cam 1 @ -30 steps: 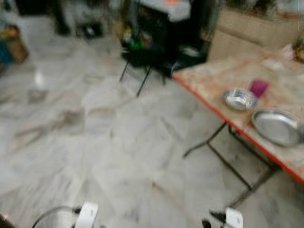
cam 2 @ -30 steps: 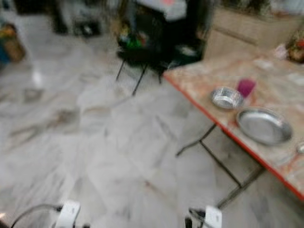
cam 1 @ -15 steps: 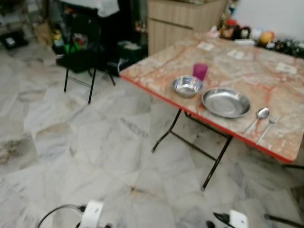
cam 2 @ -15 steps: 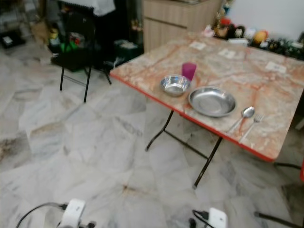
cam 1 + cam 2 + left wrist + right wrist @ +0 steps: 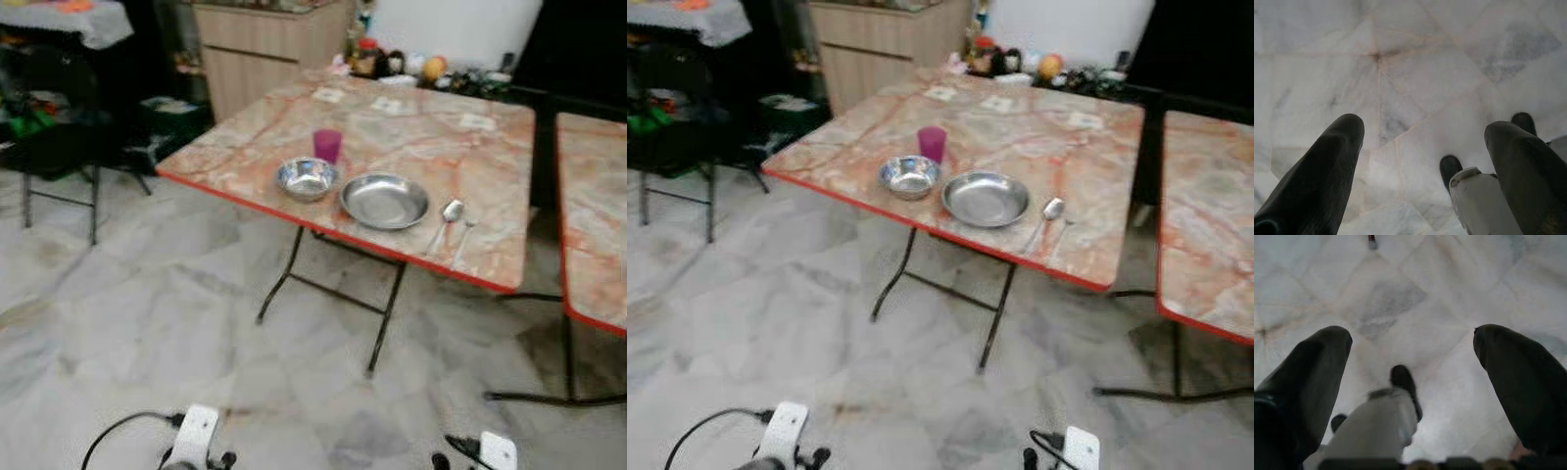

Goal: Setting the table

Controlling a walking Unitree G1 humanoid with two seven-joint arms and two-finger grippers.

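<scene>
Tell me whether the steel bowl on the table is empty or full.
Empty: the steel bowl shows only bare shiny metal inside, beside the pink cup.

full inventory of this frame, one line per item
folding table: 1, marbled orange top with red edge, centre
second table: 1, same finish, to the right
cup: 1, magenta, behind the bowl
bowl: 1, steel, near the table's front edge
plate: 1, steel, right of the bowl
spoon: 1, steel, right of the plate
fork: 1, steel, beside the spoon
cabinet: 1, wooden, behind the table
left gripper: black, jaws open, hanging over the floor
right gripper: black, jaws open, hanging over the floor
</scene>
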